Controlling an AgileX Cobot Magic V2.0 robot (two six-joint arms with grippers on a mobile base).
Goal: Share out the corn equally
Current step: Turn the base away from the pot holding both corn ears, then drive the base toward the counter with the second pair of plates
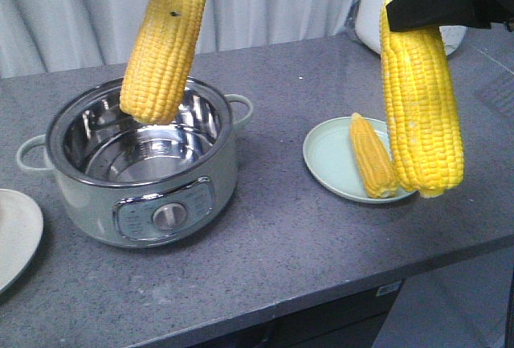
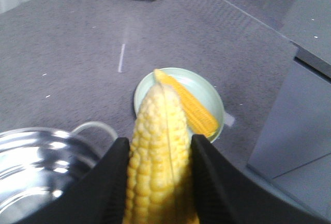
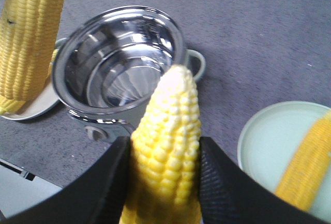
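Left gripper [image 2: 160, 149] is clamped on a corn cob [image 1: 165, 42], its black jaws pressed against the kernels on either side; this cob hangs nearly upright, leaning a little, with a small dark speck on its upper part and its lower end over the mouth of the electric cooking pot [image 1: 88, 203]; from the front it seems to dip just inside the steel rim, though I cannot tell that for sure; right gripper [image 3: 165, 149] is likewise closed around a second cob [image 1: 422, 99], which hangs upright with its paler tip above the jaws and its thick end down, clear of the grey speckled countertop [image 1: 321, 243]; in the front view that thick end overlaps the right rim of the pale green plate [image 1: 328, 155], just beside the third cob [image 1: 373, 155], which lies flat in the plate with its narrow tip toward the back of the counter; the pot stands left of this plate, well apart from it, its dial [image 1: 166, 217] facing forward; a cream plate [image 1: 12, 235] lies near the pot at the left edge, partly cut off; a white appliance [image 1: 369, 10] stands at the back right before the pale curtain [image 1: 64, 10].
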